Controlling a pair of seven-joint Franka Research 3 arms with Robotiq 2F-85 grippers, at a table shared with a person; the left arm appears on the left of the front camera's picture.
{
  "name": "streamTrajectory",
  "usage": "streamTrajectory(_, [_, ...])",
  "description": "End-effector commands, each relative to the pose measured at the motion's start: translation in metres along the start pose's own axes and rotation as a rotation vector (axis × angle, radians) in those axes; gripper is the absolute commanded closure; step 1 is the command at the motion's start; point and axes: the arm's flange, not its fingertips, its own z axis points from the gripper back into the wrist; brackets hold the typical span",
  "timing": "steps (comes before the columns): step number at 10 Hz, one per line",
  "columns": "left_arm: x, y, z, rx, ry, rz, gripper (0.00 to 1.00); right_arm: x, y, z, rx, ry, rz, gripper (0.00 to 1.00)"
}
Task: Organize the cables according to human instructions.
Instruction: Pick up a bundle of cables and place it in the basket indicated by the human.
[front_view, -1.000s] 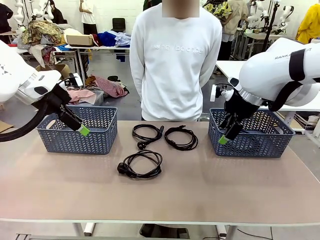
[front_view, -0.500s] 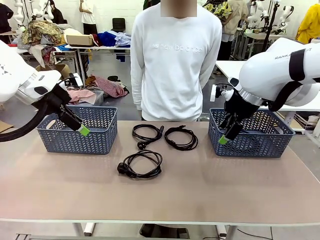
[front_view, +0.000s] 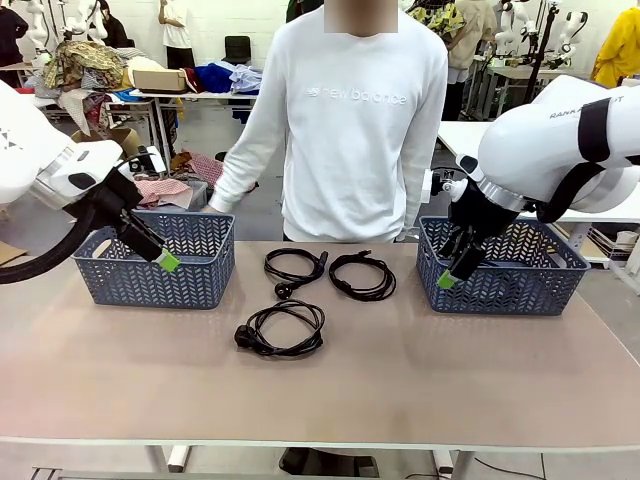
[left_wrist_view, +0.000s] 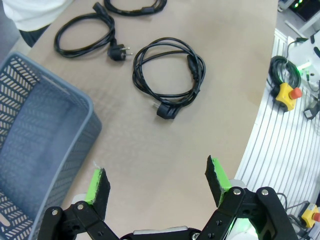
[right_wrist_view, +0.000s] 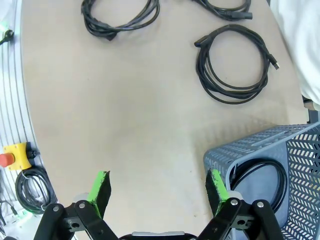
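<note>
Three black coiled cables lie mid-table: one at the far left (front_view: 295, 268), one at the far right (front_view: 363, 275), one nearer me (front_view: 282, 328). A fourth coil (right_wrist_view: 260, 180) rests inside the right blue-grey basket (front_view: 505, 290). My left gripper (front_view: 168, 262) hovers at the front of the left basket (front_view: 150, 285), open and holding nothing (left_wrist_view: 157, 179); the near coil (left_wrist_view: 167, 75) lies ahead of it. At the right basket's near-left corner, my right gripper (front_view: 447, 278) hangs open and holding nothing (right_wrist_view: 159, 186), with the far right coil (right_wrist_view: 232, 62) ahead.
A person in a white sweatshirt (front_view: 350, 120) stands at the far side, one hand (front_view: 215, 205) lowered near the left basket. Yellow stop-button boxes (left_wrist_view: 286, 95) (right_wrist_view: 12, 152) sit off the table's near edge. The table's near half is bare.
The person's arm on the picture's left has come out from behind the back and swung down toward the left basket. Both arms and all cables have stayed still.
</note>
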Motion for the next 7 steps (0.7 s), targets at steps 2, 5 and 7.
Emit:
streamTrajectory(2, [-0.0021, 0.0013, -0.0012, -0.017, -0.025, -0.015, 0.0, 0.0022, -0.0002, 0.0013, -0.009, 0.01, -0.01, 0.0])
streamTrajectory(5, [-0.0021, 0.0013, -0.0012, -0.017, -0.025, -0.015, 0.0, 0.0022, -0.0002, 0.0013, -0.009, 0.01, -0.01, 0.0])
streamTrajectory(7, [-0.0021, 0.0013, -0.0012, -0.017, -0.025, -0.015, 0.0, 0.0022, -0.0002, 0.0013, -0.009, 0.01, -0.01, 0.0])
